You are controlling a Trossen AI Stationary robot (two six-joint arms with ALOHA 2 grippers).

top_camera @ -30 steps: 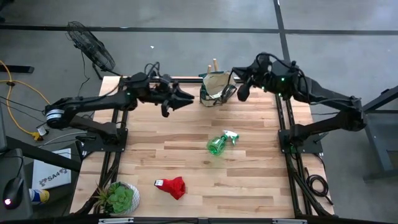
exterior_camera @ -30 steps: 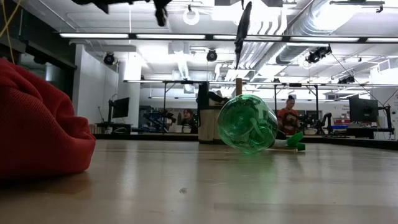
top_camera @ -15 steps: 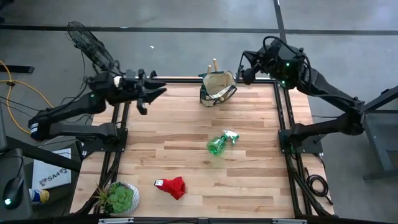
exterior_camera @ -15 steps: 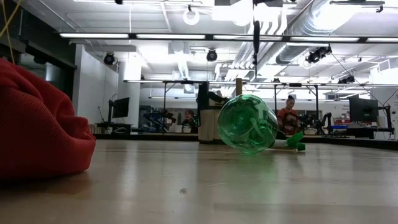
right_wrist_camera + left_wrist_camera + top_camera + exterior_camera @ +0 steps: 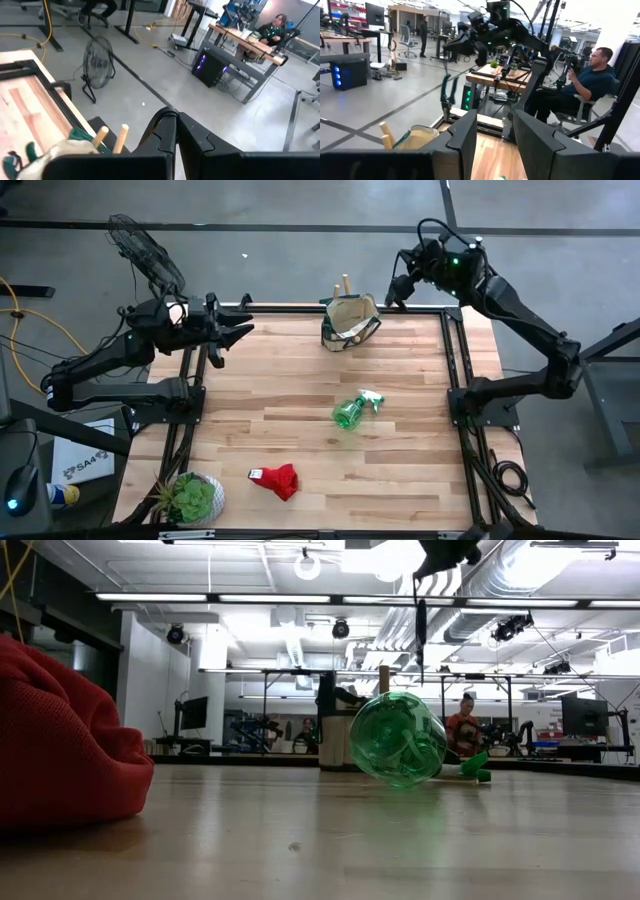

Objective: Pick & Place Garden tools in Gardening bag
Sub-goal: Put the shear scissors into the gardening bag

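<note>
Potted plant, floor fan, seated person

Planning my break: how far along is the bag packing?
Done: wooden handles stick out of the gardening bag. In hand: right gripper holds what look like pruning shears raised near the bag; left gripper waits open, empty. Left: spray bottle and red glove on the table.

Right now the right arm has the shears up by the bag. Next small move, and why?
Probably shift the right gripper sideways until the pruning shears hang over the gardening bag's mouth, then lower. The shears dangle from its shut fingers just beside the bag, not above the opening. The left gripper waits open at the table's left edge.
</note>
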